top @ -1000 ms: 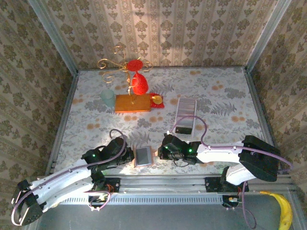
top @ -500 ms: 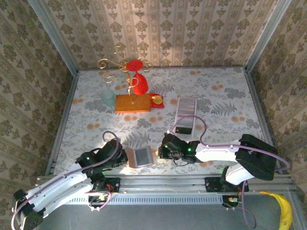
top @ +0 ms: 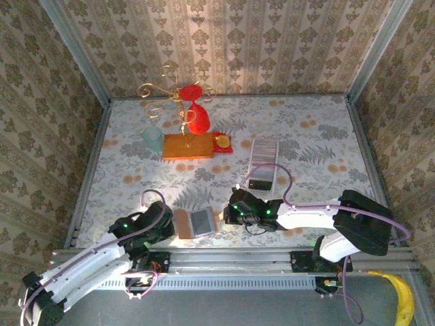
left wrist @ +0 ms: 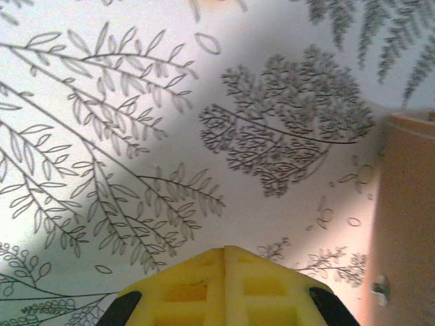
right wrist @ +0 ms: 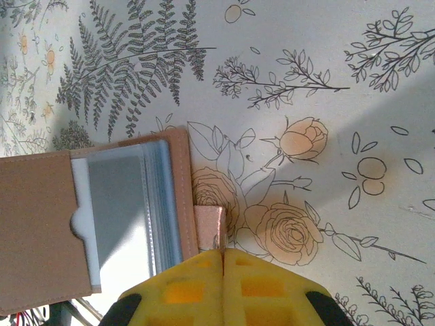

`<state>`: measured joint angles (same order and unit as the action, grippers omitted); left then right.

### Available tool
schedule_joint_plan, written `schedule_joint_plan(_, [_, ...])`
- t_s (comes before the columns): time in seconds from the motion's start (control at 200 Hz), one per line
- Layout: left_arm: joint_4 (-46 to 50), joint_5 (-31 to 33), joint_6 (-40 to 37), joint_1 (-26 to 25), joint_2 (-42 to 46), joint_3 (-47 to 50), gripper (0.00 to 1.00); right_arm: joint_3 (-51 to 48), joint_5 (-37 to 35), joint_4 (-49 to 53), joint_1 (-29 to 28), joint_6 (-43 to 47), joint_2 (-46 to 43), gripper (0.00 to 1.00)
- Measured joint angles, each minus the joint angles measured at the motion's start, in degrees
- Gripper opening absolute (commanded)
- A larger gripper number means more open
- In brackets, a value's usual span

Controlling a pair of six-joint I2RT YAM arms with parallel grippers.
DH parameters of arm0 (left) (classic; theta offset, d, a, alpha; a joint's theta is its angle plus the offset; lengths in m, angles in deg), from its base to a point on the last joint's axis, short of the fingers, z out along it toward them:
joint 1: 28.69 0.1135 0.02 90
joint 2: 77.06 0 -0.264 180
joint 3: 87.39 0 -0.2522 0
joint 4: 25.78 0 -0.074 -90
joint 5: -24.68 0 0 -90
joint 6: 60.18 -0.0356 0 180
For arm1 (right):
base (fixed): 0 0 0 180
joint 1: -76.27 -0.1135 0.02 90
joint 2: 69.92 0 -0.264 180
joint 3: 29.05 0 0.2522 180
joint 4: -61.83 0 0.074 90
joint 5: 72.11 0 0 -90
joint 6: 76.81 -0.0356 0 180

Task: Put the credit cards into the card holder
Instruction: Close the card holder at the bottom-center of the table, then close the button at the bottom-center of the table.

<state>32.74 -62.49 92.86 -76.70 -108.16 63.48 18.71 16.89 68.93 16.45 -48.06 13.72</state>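
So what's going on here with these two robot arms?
The robot is working on the card holder, which lies open at the near edge of the table with a grey card in its sleeve. The right gripper, shut, looks to pinch its small tab. The left gripper, also shut, sits just beside the other edge, not touching it. A white tray stands further back.

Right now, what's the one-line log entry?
left hand: shut, beside wallet | right hand: shut at wallet's tab | wallet: open, flat
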Motion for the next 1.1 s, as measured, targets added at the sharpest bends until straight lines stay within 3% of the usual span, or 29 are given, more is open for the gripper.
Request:
schedule_joint_plan(0.265, [-5.16, -3.28, 0.42, 0.85, 0.72, 2.47, 0.07, -0.15, 0.2, -0.74, 0.0, 0.0, -0.02, 0.0])
schedule_joint_plan(0.56, [-23.54, -10.19, 0.42, 0.28, -0.57, 3.85, 0.08, -2.03, 0.2, -2.29, 0.0, -0.07, -0.85, 0.0])
schedule_joint_plan(1.1, [-37.57, -8.92, 0.17, -6.08, -21.57, -0.04, 0.0, -2.25, 1.03, -4.44, -0.24, -0.24, -1.97, 0.0])
